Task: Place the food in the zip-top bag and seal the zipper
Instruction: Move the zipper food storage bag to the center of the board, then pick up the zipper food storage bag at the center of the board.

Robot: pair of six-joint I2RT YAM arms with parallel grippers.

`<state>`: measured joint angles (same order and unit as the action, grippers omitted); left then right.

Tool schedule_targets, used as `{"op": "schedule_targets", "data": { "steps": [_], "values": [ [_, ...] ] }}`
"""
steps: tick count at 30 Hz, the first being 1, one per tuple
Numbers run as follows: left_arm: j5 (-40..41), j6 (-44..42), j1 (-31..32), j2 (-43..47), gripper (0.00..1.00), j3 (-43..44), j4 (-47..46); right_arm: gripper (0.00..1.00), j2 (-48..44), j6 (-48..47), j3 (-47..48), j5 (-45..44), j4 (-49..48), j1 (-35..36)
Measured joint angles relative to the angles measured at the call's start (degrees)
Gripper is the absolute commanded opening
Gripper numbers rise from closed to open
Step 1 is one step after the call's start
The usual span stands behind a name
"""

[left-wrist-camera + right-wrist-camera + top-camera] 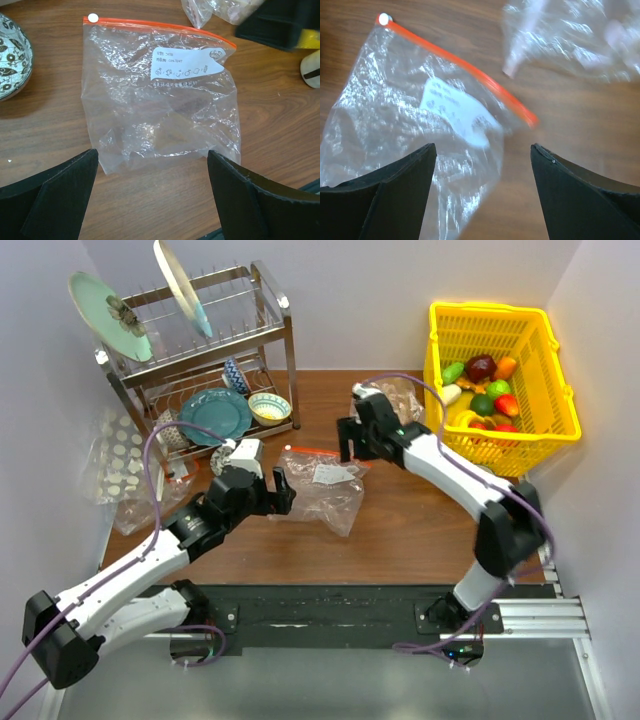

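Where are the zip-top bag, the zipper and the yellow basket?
zip-top bag (pixel 160 125): left wrist view, centre of the clear film.
zipper (pixel 150 24): left wrist view, middle of the strip.
yellow basket (pixel 530 450): top external view, near wall.

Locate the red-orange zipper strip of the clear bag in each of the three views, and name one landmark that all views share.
Top external: the zipper lies near the picture's centre, along the far edge of the zip-top bag.
Left wrist: it crosses the upper part, slanting slightly down to the right.
Right wrist: it runs diagonally from upper left towards centre right.
Shared landmark: the white label on the bag, just inside the strip.
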<state>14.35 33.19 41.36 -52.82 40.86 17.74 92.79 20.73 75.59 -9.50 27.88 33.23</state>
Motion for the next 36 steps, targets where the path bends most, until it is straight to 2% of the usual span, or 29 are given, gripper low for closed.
{"op": "schedule_targets", "data": {
  "steps": [5, 7, 10, 14, 15, 16, 17, 19, 21, 24, 27, 32, 36],
  "values": [
    [-2.2, 0.1, 0.0, 2.7, 0.93, -0.6, 0.9, 0.8, 17.7, -8.5, 15.6, 6.5, 2.6, -0.7],
    [-3.1, 0.2, 0.0, 4.0, 0.92, -1.2, 0.9, 0.75, 22.1, -10.9, 18.3, 7.8, 3.7, -0.8],
    [-5.2, 0.5, 0.0, 5.2, 0.92, -2.9, 0.8, 0.73, 27.2, -13.5, 21.6, 9.4, 5.5, -1.1],
    [-7.0, 0.8, 0.0, 5.2, 0.92, -5.0, 0.8, 0.61, 31.6, -15.7, 24.0, 11.1, 7.0, -1.4],
    [-7.2, 0.8, 0.0, 5.2, 0.92, -5.5, 0.9, 0.52, 32.1, -16.1, 24.0, 11.5, 7.5, -1.5],
    [-7.5, 0.8, 0.0, 5.1, 0.92, -5.9, 0.8, 0.29, 32.2, -16.5, 24.0, 11.8, 8.0, -1.5],
    [-7.7, 0.9, 0.0, 5.0, 0.92, -6.3, 0.8, 0.2, 32.2, -16.7, 24.0, 12.0, 8.3, -1.5],
    [-8.0, 0.9, 0.0, 4.6, 0.92, -6.6, 0.7, 0.09, 32.1, -17.6, 24.0, 12.2, 8.2, -1.5],
    [-8.2, 0.9, 0.0, 4.0, 0.92, -6.7, 0.7, 0.06, 31.9, -17.8, 23.9, 12.2, 8.3, -1.5],
    [-8.2, 0.8, 0.0, 3.5, 0.92, -6.7, 0.7, 0.06, 30.1, -17.7, 22.4, 12.2, 8.1, -1.5],
    [-8.0, 0.6, 0.0, 2.8, 0.93, -5.6, 1.9, 0.02, 24.4, -17.1, 18.6, 12.2, 8.4, -1.5],
    [-7.6, 0.0, 0.0, 1.1, 0.93, 1.5, 4.8, 0.0, 8.8, -16.0, 10.8, 10.7, 6.4, 0.3],
    [-7.5, -0.7, 0.0, -0.9, 0.94, 8.5, 5.2, 0.0, -4.8, -15.1, 1.2, 5.3, 1.6, 7.4]
  ]
}}
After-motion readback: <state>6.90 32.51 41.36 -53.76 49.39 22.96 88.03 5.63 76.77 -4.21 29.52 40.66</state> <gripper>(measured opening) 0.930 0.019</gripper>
